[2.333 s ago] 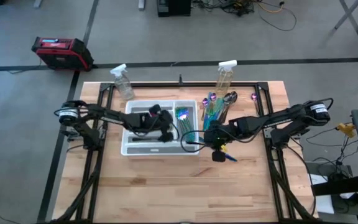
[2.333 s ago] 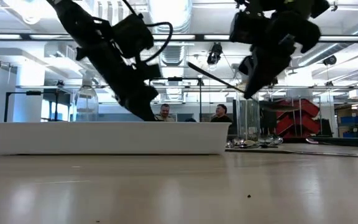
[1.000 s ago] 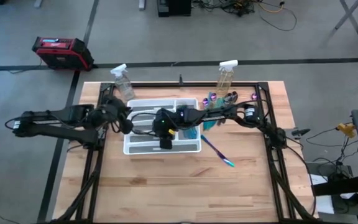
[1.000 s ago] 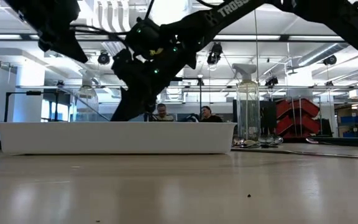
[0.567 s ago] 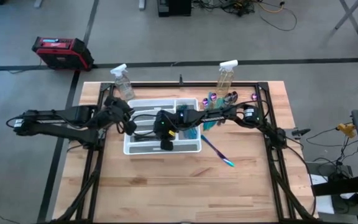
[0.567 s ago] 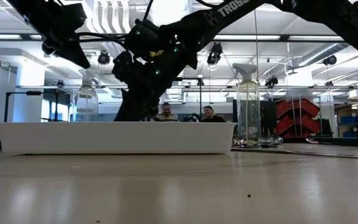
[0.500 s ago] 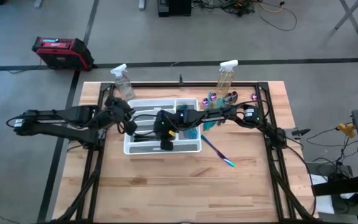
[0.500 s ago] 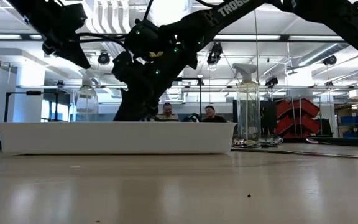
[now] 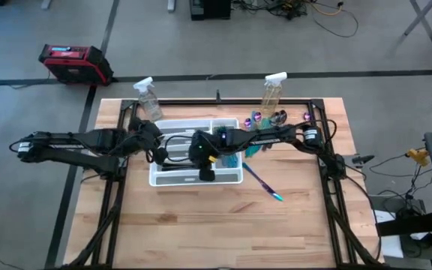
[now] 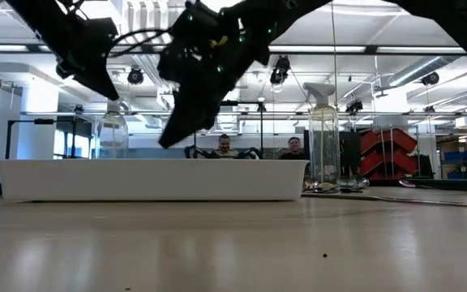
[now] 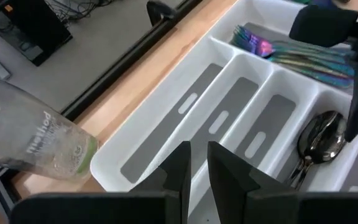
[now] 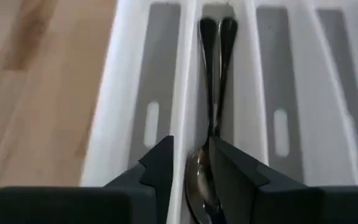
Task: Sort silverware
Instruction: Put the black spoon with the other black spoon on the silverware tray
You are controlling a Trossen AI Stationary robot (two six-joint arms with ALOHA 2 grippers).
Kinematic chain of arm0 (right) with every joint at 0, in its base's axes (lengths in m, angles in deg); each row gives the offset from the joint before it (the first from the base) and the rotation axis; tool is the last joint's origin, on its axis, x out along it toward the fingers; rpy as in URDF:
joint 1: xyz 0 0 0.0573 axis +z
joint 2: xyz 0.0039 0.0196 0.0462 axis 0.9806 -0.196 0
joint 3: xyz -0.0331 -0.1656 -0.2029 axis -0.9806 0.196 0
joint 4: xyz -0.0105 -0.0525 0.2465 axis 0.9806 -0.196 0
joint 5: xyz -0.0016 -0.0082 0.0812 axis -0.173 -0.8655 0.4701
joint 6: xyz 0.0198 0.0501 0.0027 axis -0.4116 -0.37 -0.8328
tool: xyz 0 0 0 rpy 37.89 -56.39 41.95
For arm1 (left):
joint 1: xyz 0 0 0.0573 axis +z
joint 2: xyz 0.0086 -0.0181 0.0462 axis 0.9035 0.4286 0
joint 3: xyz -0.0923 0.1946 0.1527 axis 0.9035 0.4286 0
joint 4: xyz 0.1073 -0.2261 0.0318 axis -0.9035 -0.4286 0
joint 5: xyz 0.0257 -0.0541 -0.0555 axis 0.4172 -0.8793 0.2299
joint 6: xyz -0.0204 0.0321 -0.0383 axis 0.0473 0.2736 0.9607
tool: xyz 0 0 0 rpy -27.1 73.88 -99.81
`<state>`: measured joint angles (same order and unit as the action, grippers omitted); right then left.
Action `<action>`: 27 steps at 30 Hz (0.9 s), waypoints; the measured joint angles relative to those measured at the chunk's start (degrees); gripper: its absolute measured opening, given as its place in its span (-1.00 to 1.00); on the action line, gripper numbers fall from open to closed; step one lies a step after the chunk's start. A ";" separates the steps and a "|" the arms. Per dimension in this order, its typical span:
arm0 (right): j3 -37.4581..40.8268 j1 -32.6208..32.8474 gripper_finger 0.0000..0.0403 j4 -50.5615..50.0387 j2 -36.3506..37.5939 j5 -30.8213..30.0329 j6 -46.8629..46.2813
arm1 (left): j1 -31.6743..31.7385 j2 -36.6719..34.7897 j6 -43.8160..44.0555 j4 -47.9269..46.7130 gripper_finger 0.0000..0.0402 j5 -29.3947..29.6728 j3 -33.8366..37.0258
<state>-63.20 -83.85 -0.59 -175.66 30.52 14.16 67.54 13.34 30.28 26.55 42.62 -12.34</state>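
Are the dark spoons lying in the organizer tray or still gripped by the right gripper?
In the tray. The two dark spoons lie flat in one tray slot; the right gripper is open above them.

Table (image 9: 201, 225): tray (image 9: 156, 178), 2 bottles (image 9: 148, 98), silverware (image 9: 262, 182)

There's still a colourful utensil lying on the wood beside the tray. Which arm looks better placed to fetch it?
Probably the right. The loose utensil lies on the tray's right side, and the right gripper has just left it there; the left gripper hovers by the tray's far left.
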 joint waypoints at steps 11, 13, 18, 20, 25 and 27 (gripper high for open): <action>1.65 0.24 -0.97 -7.58 -1.59 -6.81 -0.87 | 0.00 1.89 4.30 7.80 -0.81 -4.40 7.53; 1.62 0.62 -0.98 -9.64 -0.72 -7.26 -1.22 | 0.00 2.52 4.78 8.62 -0.81 -4.40 8.17; 1.67 1.90 -0.99 -10.50 2.52 -7.33 -1.41 | 0.00 5.05 4.87 13.99 -0.81 -4.40 9.80; 1.67 2.28 -1.00 -10.57 4.35 -7.29 -1.08 | 0.00 6.73 4.85 14.82 -0.81 -4.43 10.18; 4.04 2.27 -1.00 -10.36 8.27 -7.80 -1.07 | 0.00 12.71 6.11 15.16 -0.81 -5.78 10.28; 5.86 2.17 -1.00 -9.60 9.25 -9.40 -1.07 | 0.00 15.52 6.23 15.61 -0.81 -6.83 10.28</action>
<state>-57.34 -81.67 -10.19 -166.41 21.12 13.09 67.54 28.86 36.51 42.17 35.80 -2.06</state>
